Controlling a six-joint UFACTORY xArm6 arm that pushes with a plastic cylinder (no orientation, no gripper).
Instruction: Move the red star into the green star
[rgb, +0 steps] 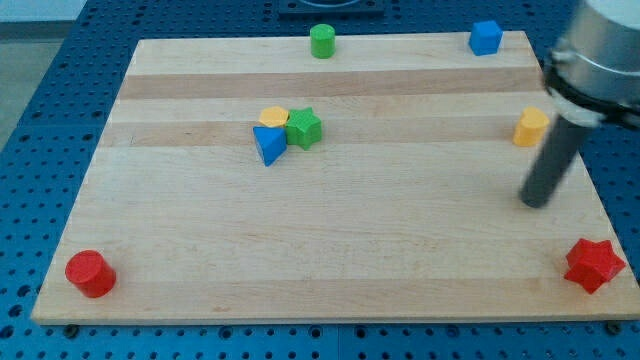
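The red star (594, 264) lies at the board's bottom right corner. The green star (304, 128) sits left of the board's centre, touching a yellow block (273, 117) and a blue triangular block (268, 146). My tip (535, 203) is at the view's right, above and to the left of the red star, apart from it. The dark rod rises from the tip toward the view's upper right.
A yellow block (531, 127) stands just above my tip near the right edge. A blue cube (486, 37) and a green cylinder (322, 41) sit at the top edge. A red cylinder (90, 273) sits at the bottom left corner of the wooden board (330, 250).
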